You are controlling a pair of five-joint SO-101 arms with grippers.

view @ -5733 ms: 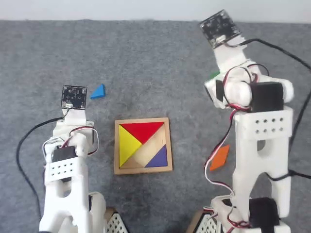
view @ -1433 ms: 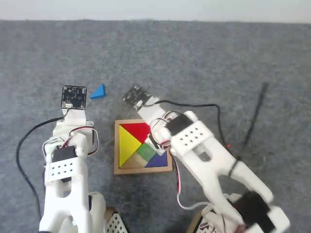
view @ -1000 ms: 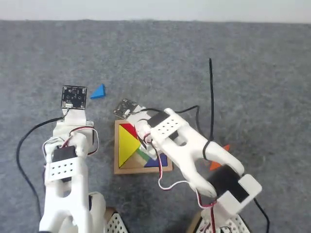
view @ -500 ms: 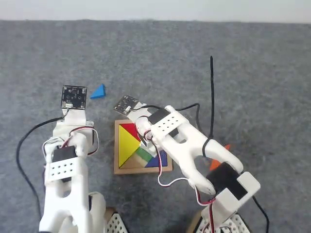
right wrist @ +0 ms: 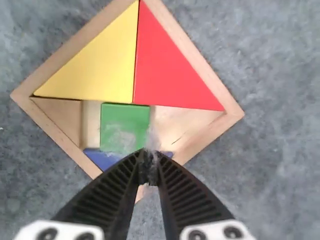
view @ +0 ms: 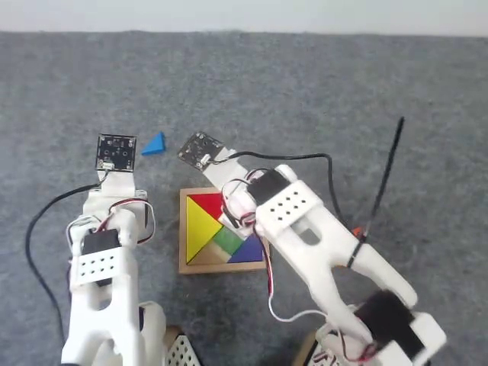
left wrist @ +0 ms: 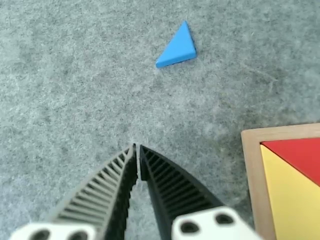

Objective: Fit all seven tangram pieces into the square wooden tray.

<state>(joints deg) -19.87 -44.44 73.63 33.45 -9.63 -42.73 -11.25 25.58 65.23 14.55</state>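
The square wooden tray (view: pixel 183 229) lies mid-table and holds a yellow triangle (view: pixel 200 227), a red triangle (view: pixel 213 204), a green square (view: pixel 227 240) and a purple piece (view: pixel 248 250). In the right wrist view my right gripper (right wrist: pixel 148 157) is shut and empty, its tips at the edge of the green square (right wrist: pixel 125 132) over the tray (right wrist: pixel 187 127). My left gripper (left wrist: pixel 136 148) is shut above bare carpet, left of the tray's corner (left wrist: pixel 249 165). A blue triangle (left wrist: pixel 177 47) lies loose beyond it, also visible from above (view: pixel 154 144). The right arm hides most of an orange piece (view: pixel 356 230).
Grey carpet covers the table. The right arm stretches diagonally over the tray's right half, and its black cable (view: pixel 385 175) sticks up to the right. The left arm's base stands at the front left.
The right arm swung in from the far right and set the green square into the tray. In the last half second it shifted slightly right and its cable swung right. The left arm kept still.
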